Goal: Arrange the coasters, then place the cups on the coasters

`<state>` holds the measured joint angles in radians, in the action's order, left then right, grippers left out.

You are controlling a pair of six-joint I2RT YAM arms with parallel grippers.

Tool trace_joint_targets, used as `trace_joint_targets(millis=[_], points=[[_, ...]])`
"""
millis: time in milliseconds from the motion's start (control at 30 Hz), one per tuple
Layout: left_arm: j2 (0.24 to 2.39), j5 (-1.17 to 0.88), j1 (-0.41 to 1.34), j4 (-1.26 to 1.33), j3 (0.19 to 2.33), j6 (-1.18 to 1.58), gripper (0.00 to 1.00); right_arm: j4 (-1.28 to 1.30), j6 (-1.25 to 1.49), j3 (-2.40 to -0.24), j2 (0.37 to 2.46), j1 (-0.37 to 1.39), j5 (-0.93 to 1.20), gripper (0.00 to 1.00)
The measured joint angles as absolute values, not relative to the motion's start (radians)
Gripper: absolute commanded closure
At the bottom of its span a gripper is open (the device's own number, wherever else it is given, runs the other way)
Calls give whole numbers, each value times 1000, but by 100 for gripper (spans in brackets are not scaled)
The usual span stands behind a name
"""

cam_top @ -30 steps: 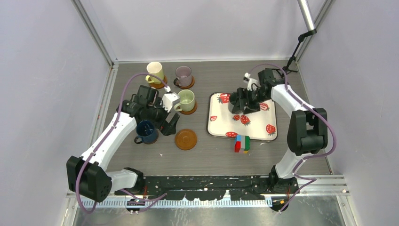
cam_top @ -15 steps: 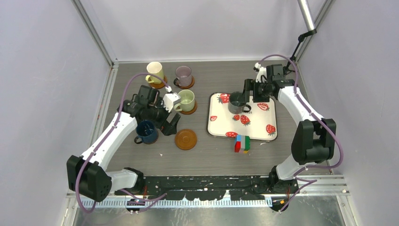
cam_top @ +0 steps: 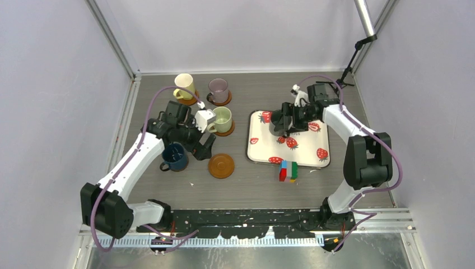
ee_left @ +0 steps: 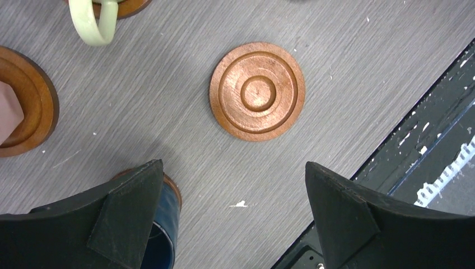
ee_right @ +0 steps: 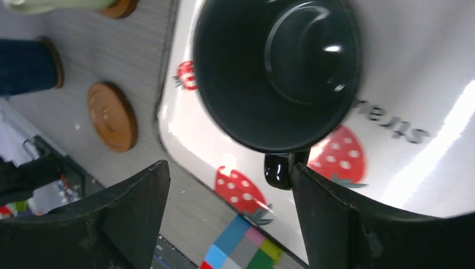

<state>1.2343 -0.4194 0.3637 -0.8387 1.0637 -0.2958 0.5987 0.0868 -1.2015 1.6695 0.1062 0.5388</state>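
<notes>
Four cups stand on coasters (cam_top: 226, 133) in the far left part of the table (cam_top: 263, 89). The pale yellow cup (cam_top: 184, 85) and mauve cup (cam_top: 218, 88) are nearest the far edge, the light green cup (cam_top: 222, 118) is just in front of them, and the dark blue cup (cam_top: 174, 156) is closer to the near edge. A bare coaster (cam_top: 221, 166) lies beside the blue one. The left end effector (cam_top: 203, 147) hovers between those two with its fingers wide apart, holding nothing. Its wrist camera catches a pink shape (ee_left: 7, 112) on another coaster, probably the pink cup. Toward the right edge, the grey cup (ee_right: 274, 73) stands upright on the strawberry-print tray (cam_top: 302, 157). The right end effector (ee_right: 229, 168) hangs over it with its fingers spread, and the cup's handle (ee_right: 278, 171) is just beside one finger, not gripped. A multicoloured block toy (cam_top: 288, 171) sits off the tray's near edge.
</notes>
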Motion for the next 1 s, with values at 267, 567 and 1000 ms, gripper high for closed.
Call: trace_joint_targets(millis=[267,567,1000], points=[[1352,-422,417,-773,1109,-232,0,606,108,-1196,1658,206,751,17],[1489,-289,637,-630,1230,-99,0,525,194,-1153,1436,-35,813,16],[2034,-64,871,-610,1763,50,4,486,300,-1116,1274,-247,631,15]])
